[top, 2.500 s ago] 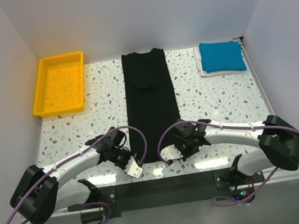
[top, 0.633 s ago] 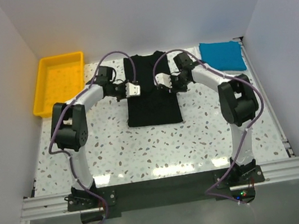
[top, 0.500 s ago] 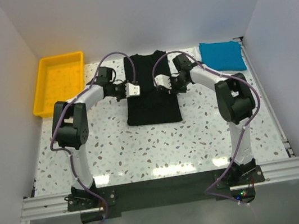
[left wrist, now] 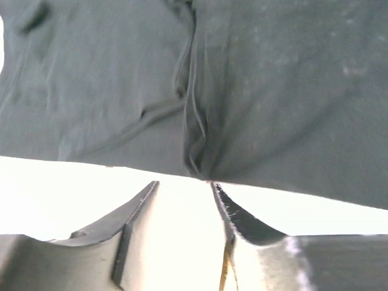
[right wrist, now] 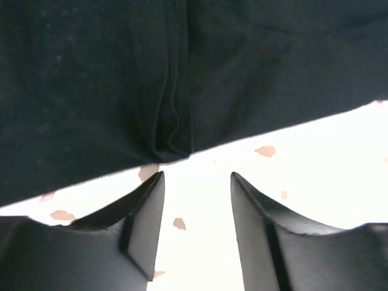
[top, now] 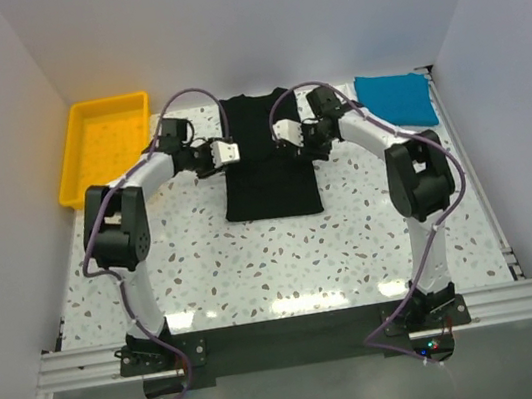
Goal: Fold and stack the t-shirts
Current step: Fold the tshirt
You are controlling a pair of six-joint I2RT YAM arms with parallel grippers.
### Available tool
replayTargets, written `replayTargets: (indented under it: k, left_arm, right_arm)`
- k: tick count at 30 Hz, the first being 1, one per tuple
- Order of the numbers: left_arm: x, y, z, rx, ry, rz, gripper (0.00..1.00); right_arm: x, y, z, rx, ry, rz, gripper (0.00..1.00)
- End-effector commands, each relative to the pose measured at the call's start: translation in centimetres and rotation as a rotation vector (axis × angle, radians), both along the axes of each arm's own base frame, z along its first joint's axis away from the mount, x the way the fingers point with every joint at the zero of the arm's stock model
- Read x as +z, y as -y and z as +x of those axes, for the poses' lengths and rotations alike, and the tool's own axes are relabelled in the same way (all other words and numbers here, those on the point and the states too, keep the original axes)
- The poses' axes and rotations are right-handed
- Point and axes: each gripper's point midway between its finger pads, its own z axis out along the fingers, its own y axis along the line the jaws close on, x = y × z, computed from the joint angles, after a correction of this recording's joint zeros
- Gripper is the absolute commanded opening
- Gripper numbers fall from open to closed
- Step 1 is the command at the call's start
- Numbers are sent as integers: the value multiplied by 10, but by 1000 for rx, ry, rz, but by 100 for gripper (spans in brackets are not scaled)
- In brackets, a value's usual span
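— At the far middle of the desk (top: 256,262), see the black t-shirt (top: 269,174): lies flat as a tidy dark rectangle, neckline toward the back wall, near edge straight and square.

— And the left tool (top: 228,152)?

— Sits low at the shirt's left edge, along its far half, pointing inward. Stands moderately open in the wrist view, with nothing but bright bare desk between the fingers (left wrist: 109,233). Grips nothing.

— Touching the cloth, though?

— Cannot tell for sure. Ends right at the hem, just short of a small pucker (left wrist: 195,157) in the fabric there.

— Same story with the right tool (top: 286,135)?

— Much the same. Sits at the shirt's right edge, facing the left one across the cloth. Stands open a fair way too, holding nothing; shows only speckled desk in the gap. Stops just shy of the shirt's edge, opposite a narrow crease (right wrist: 173,130) running away from the tips.

— Level with each other?

— Roughly, seen from above. Dark cloth across the upper part of both wrist views, pale desk below.

— Anything else about?

— Note a yellow tray (top: 104,149) at the far left corner, well apart from the shirt. Note a folded blue t-shirt (top: 394,100) at the far right corner, also apart from the black one, just beyond the right arm.
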Motion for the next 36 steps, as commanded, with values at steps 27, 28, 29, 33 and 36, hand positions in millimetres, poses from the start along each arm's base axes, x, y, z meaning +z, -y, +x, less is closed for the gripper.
replayTargets:
  k: [27, 28, 29, 33, 36]
  left_arm:
    - [-37, 18, -157, -167, 30, 149, 57]
    - [-41, 16, -158, -167, 26, 160, 56]
    - [-44, 14, -158, -165, 24, 172, 55]
    - [-54, 10, -163, -169, -6, 197, 30]
    - [-49, 13, -158, -156, -14, 185, 11]
  right_arm:
    - [-41, -32, -154, 73, -178, -89, 57]
    - [-46, -31, -153, 72, -174, -94, 54]
    - [-49, -29, -153, 75, -170, -104, 52]
    - [-60, -25, -150, 81, -140, -129, 31]
    - [-56, -24, -147, 74, -125, -133, 0]
